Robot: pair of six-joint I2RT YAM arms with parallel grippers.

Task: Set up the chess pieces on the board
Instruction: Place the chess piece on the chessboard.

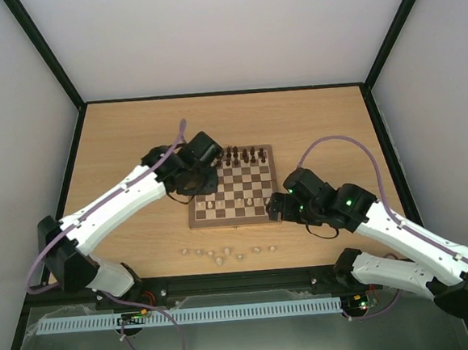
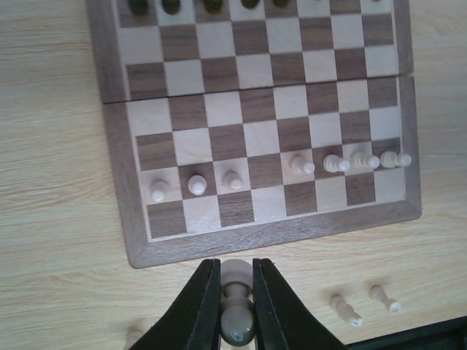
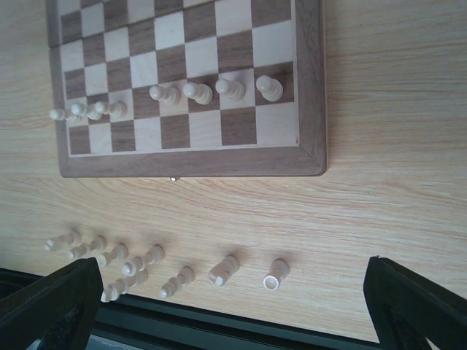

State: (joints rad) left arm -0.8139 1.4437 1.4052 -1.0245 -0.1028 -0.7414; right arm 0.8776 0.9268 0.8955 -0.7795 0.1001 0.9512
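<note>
While the left gripper point(image 2: 236, 266) is clamped on one pale piece point(image 2: 236, 295) by the left side of the board point(image 2: 114, 168), seven pale pawns point(image 2: 299, 165) stand in a row there, with one gap. Risk: the fingers look wider than a square, so lowering into the gap may topple neighbours. Right gripper point(image 1: 275, 207): jaws wide apart, near loose pieces point(image 3: 139, 262) lying on the table; a stray sweep would scatter them.

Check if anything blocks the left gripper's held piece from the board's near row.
Nothing visible does. The left gripper holds a pale piece just off the board; its nearest row is bare. The pale pawns stand one row beyond, and two loose pieces lie off to the side.
</note>
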